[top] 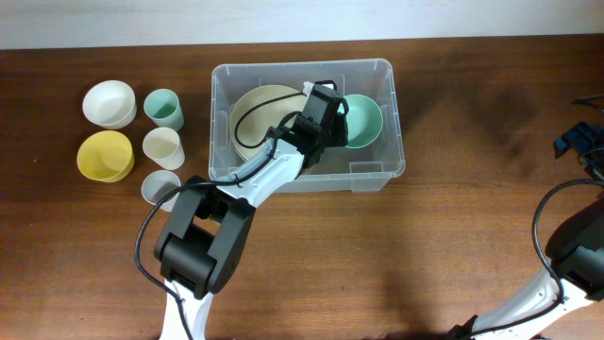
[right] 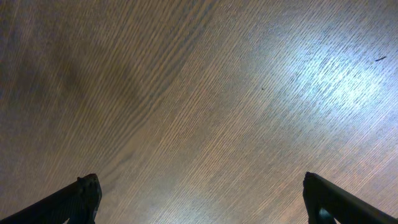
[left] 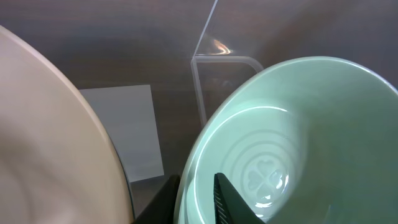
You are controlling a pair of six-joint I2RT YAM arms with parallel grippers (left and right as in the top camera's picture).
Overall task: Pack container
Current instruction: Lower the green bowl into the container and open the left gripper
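Note:
The clear container (top: 387,71) stands at the table's back centre. Inside lie a cream bowl (top: 260,113) on the left and a mint green bowl (top: 363,121) on the right. My left gripper (top: 335,118) reaches down between them. In the left wrist view the gripper (left: 196,180) straddles the green bowl's (left: 298,137) rim, one finger inside and one outside, jaws slightly apart and open. The cream bowl (left: 50,143) fills the left, with the container's white label (left: 124,130) between. My right gripper (right: 199,180) hangs wide open over bare wood at the far right (top: 576,142).
Left of the container stand a white bowl (top: 109,102), a yellow bowl (top: 104,155), a green cup (top: 163,108), a cream cup (top: 162,146) and a pale cup (top: 160,187). The left arm's cable arches over the cream bowl.

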